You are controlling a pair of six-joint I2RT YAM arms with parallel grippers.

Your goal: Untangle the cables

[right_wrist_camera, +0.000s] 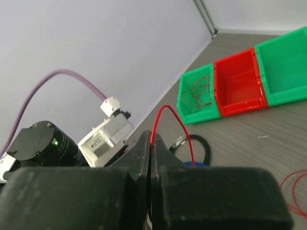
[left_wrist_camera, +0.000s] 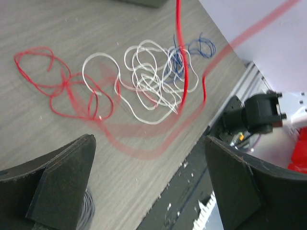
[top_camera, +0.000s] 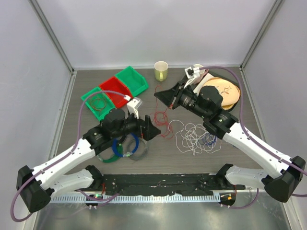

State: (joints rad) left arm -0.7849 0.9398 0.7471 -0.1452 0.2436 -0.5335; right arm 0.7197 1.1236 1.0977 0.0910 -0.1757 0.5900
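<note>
The cables lie mid-table: a red cable (top_camera: pixel 163 125) in loose loops, a white tangle (top_camera: pixel 194 136) and a thin blue cable (top_camera: pixel 209 140) at its right edge. My right gripper (top_camera: pixel 157 94) is raised above the table and shut on one end of the red cable (right_wrist_camera: pixel 168 115), which arches out of the closed tips (right_wrist_camera: pixel 151 139) and hangs to the table. My left gripper (top_camera: pixel 153 129) hovers well above the table just left of the red loops, wide open with nothing between its fingers (left_wrist_camera: pixel 53 191). In the left wrist view the red loops (left_wrist_camera: pixel 57 86), white tangle (left_wrist_camera: pixel 148 81) and blue cable (left_wrist_camera: pixel 192 52) lie ahead.
Thicker coiled rings (top_camera: pixel 124 146) in black, blue and green lie under the left arm. Three bins stand at the back left: a green one (top_camera: pixel 96 98) holding a brownish wire (top_camera: pixel 99 104), a red one (top_camera: pixel 115 91) and a green one (top_camera: pixel 133 79). A cup (top_camera: pixel 161 71) and a wooden plate (top_camera: pixel 225 91) are at the back.
</note>
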